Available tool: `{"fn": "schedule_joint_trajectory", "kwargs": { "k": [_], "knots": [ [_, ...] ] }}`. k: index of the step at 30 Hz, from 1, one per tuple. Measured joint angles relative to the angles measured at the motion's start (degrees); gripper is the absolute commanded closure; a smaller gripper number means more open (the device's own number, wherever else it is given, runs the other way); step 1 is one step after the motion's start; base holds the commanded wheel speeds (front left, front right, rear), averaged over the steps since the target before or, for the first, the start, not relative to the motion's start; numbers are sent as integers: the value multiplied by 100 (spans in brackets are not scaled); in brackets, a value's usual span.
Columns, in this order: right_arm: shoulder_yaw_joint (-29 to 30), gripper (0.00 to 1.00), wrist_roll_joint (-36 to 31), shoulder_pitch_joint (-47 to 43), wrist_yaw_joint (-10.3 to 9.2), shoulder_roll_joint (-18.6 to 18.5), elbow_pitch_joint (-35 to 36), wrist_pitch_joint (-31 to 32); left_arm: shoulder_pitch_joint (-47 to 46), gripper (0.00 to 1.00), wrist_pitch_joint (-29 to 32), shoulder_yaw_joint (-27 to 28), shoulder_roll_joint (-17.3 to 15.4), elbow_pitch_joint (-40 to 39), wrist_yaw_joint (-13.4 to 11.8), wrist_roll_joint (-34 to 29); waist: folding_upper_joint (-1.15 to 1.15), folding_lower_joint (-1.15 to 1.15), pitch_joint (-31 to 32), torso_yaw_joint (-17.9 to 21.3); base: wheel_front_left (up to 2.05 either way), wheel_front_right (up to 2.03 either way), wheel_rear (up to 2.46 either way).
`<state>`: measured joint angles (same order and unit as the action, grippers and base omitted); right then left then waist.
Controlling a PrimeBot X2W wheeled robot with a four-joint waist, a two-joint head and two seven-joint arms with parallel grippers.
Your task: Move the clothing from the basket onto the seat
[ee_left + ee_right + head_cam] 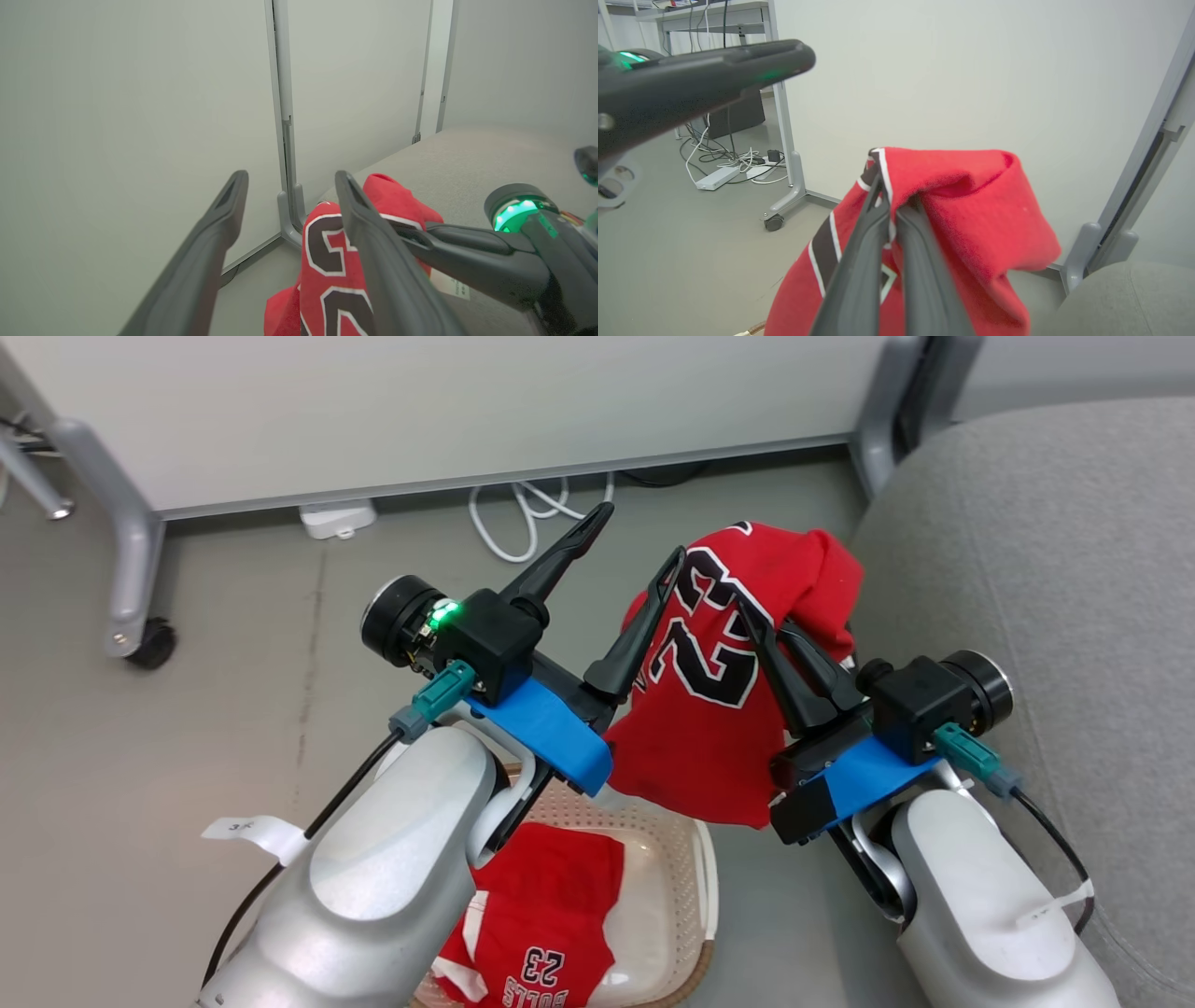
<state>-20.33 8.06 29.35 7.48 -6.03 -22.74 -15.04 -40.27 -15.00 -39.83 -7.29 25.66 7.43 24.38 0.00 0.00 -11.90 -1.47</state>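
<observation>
A red jersey (709,709) with a black 23 hangs in the air above the floor, between the basket and the seat. My right gripper (761,621) is shut on its upper fold; the right wrist view shows both fingers (896,200) pinching the red cloth (971,196). My left gripper (640,534) is open, one finger resting beside the jersey (327,261), with nothing held between its fingers (290,177). A second red jersey (551,905) lies in the cream basket (695,887) below my arms. The grey seat (1046,569) is to the right.
A white partition panel on grey legs with a caster (149,644) stands ahead. A power strip (336,518) and white cables (523,523) lie at its foot. Another panel leg (878,420) stands close to the seat's far corner.
</observation>
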Motion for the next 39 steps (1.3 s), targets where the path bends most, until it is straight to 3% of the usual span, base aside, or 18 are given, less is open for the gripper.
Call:
{"fn": "schedule_joint_trajectory", "kwargs": {
  "k": [25, 39],
  "knots": [
    [1260, 100, -230, -921, 0, 210, 1073, 0, -347, 0, -7, -797, -202, 298, 0, 172, 0, 0, -504, 1808, 0, 0, 0],
    [1626, 100, -246, -1200, 0, 287, 1313, 0, -474, 0, -7, -1009, -221, 385, 0, 227, 0, 0, -697, 2034, 0, 0, 0]
  ]
}}
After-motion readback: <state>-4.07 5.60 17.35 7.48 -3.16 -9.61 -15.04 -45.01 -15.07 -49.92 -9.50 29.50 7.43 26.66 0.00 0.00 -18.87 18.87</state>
